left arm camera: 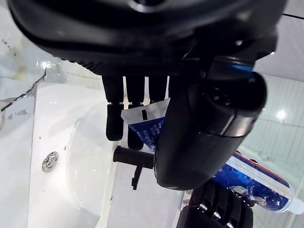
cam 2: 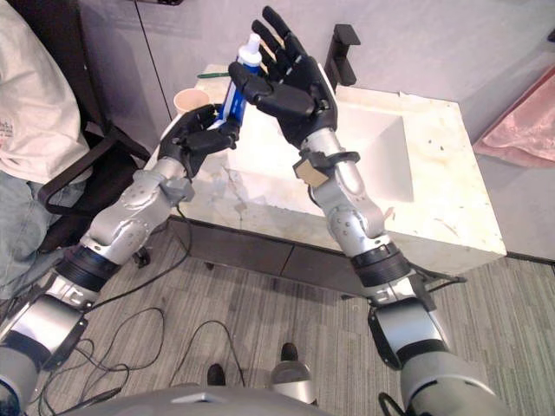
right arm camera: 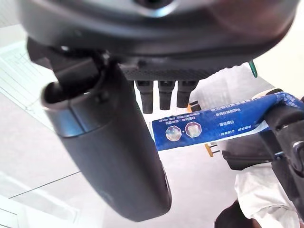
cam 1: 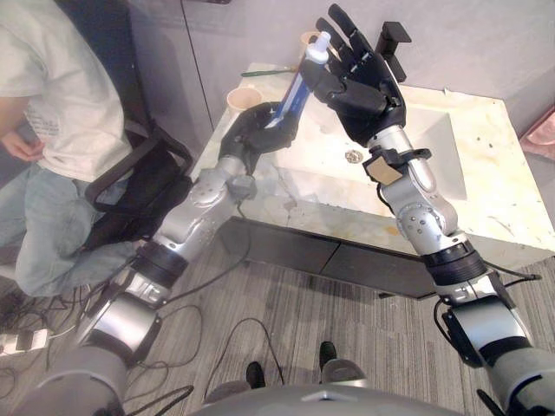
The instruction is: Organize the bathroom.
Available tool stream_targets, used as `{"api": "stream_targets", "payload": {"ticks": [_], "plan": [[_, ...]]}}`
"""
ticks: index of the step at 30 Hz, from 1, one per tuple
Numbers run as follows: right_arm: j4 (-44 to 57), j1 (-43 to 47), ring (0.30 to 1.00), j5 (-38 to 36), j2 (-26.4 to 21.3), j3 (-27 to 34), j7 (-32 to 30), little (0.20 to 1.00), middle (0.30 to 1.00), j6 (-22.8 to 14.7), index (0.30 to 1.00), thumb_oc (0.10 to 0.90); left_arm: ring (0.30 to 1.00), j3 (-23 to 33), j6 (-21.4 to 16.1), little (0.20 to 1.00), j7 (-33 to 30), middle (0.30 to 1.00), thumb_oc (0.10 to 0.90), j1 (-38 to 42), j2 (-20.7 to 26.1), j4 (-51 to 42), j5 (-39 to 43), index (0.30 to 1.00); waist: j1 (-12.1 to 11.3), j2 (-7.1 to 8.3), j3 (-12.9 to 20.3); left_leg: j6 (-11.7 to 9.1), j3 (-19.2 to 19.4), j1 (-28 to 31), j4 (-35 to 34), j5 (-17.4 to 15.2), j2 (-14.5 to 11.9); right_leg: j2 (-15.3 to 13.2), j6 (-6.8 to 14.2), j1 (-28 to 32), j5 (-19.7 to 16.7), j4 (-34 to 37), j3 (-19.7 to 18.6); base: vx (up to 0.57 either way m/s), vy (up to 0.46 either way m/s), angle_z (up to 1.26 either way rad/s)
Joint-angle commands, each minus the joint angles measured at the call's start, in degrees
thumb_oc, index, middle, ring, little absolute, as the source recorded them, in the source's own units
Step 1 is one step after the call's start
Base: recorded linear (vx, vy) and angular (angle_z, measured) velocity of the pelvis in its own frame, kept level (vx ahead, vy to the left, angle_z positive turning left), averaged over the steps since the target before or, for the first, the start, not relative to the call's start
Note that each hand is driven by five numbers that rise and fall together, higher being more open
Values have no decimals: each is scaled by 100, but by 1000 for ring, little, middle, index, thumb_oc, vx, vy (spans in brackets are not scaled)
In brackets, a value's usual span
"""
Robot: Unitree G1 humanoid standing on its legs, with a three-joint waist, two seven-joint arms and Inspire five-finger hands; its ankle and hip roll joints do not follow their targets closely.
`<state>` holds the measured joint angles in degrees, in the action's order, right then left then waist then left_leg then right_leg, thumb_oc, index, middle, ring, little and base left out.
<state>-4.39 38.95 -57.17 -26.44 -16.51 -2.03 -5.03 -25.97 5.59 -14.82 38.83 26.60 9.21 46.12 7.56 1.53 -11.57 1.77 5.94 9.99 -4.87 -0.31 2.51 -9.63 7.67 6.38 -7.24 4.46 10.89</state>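
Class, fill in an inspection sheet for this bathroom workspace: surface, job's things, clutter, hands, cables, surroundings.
Surface: pale stone counter with a white sink and a drain.
Job's things: blue toothpaste tube, cap up, held above the counter's left end.
Clutter: cup and green toothbrush at the back left.
Hands: left hand grips the tube's lower end; right hand open beside its cap.
Cables: nothing seen on the counter.
Surroundings: seated person, black faucet.

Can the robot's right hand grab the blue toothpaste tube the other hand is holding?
Probably yes. The right robot hand is open right beside the blue-and-white toothpaste tube, near its white cap. The left robot hand grips only the tube's bottom end.
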Motion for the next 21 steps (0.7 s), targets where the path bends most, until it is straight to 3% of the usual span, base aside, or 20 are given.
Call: {"api": "stream_targets", "payload": {"ticks": [1, 2, 7, 20, 21], "plan": [[-140, 775, 382, -80, 97, 54, 193, 382, 382, -337, 382, 455, 300, 168, -694, 300, 110, 300, 400, 1471, -182, 299, -242, 300, -141, -41, 753, 0, 343, 243, -13, -491, 46, 319, 284, -762, 243, -483, -118, 0, 0, 0], [-147, 756, 300, -86, 98, 50, 199, 300, 300, -319, 300, 400, 300, 167, -691, 300, 102, 300, 400, 1470, -172, 287, -243, 300, -139, -43, 754, 0, 344, 240, -13, -488, 46, 320, 283, -766, 240, -482, -122, 0, 0, 0], [-107, 653, 300, 75, 149, -14, 249, 300, 300, -173, 300, 400, 300, 162, -691, 300, 10, 300, 400, 1478, -176, 243, -255, 300, -122, -51, 738, 5, 362, 230, -13, -477, 47, 315, 280, -797, 242, -507, -138, 0, 0, 0], [-69, 475, 300, 169, 93, 41, 308, 300, 300, -207, 300, 400, 300, 218, -737, 300, 25, 300, 400, 1408, -117, 220, -311, 300, -81, -58, 683, 12, 393, 263, -13, -480, 53, 304, 279, -852, 226, -590, -164, 0, 0, 0], [-65, 478, 300, 186, 90, 44, 310, 300, 300, -233, 300, 400, 326, 213, -725, 326, 21, 326, 417, 1409, -120, 217, -304, 326, -79, -59, 679, 12, 394, 268, -13, -480, 52, 305, 279, -854, 223, -595, -168, 0, 0, 0]]}}
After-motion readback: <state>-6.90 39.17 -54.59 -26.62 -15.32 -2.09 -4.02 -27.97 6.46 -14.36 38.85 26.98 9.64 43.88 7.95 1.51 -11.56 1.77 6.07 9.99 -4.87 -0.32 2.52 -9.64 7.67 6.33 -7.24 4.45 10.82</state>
